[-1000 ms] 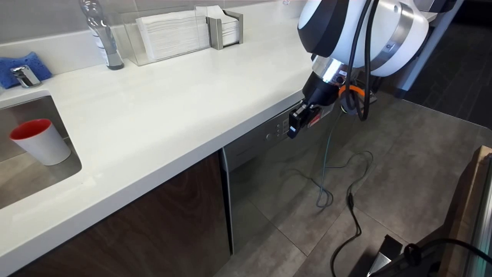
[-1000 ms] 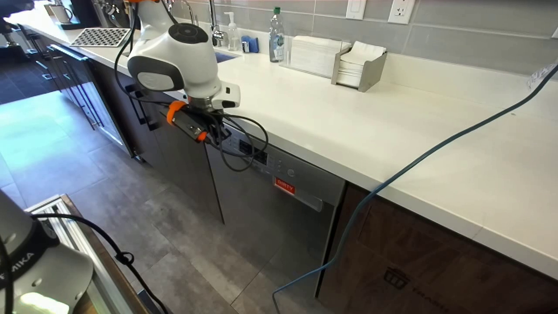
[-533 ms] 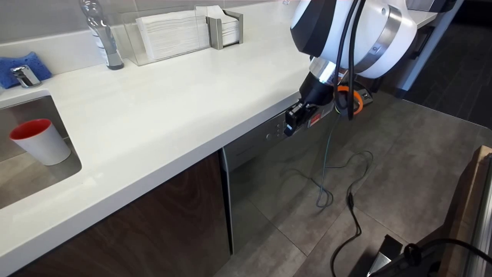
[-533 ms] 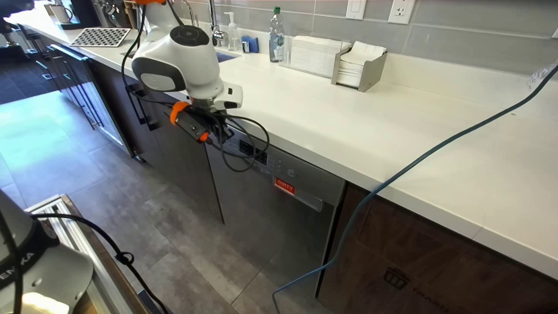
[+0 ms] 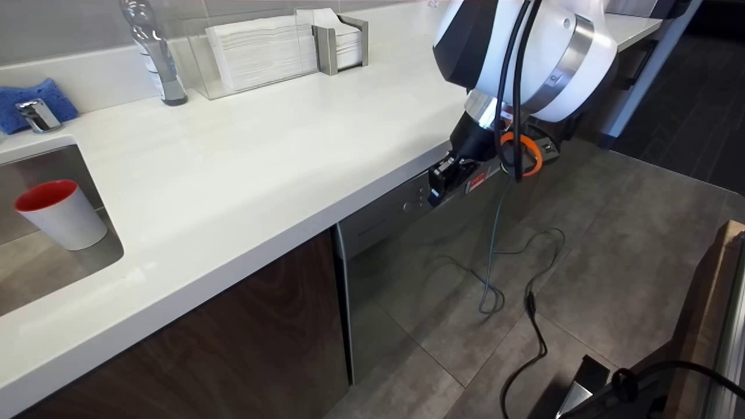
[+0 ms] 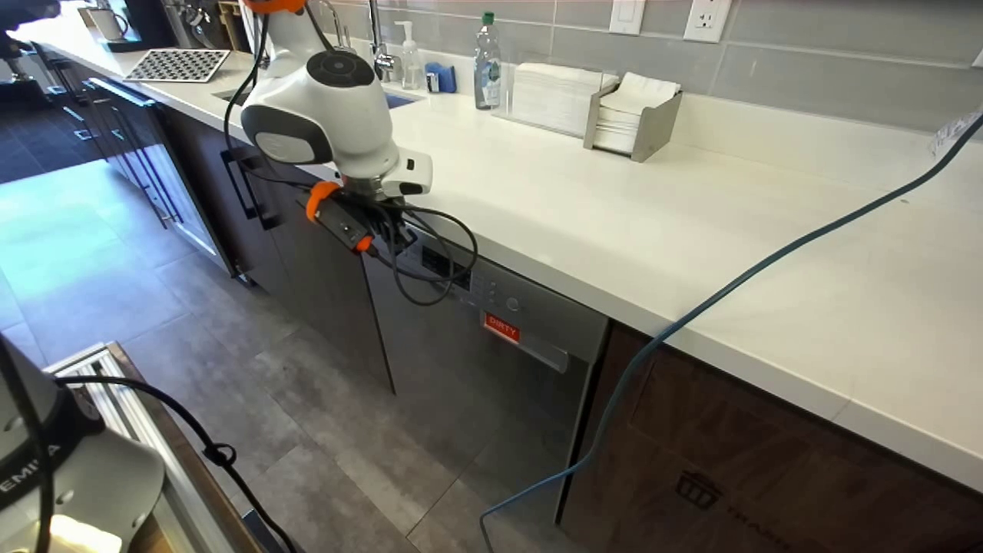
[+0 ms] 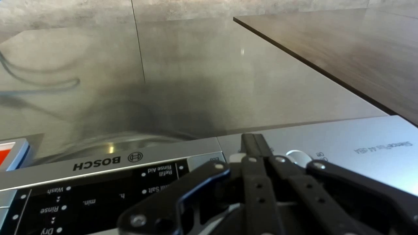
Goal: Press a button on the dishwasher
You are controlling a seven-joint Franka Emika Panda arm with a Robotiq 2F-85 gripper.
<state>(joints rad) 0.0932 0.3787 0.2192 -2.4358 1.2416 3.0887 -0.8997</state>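
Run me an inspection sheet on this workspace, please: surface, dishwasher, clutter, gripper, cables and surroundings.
Surface: white countertop, running above the dishwasher.
Job's things: Bosch dishwasher, door shut, red DIRTY sign on its front; round On/Off button visible.
Clutter: dish-soap bottle, paper towels, napkins, blue sponge; white cup, red inside, in the sink.
Gripper: fingers shut, in front of the control strip; nothing seen between them; contact cannot be told.
Cables: black cables looping near the gripper; blue cable crossing an exterior view; another black cord on the floor.
Surroundings: dark wooden cabinet beside the dishwasher; wall outlet; people: nothing seen.
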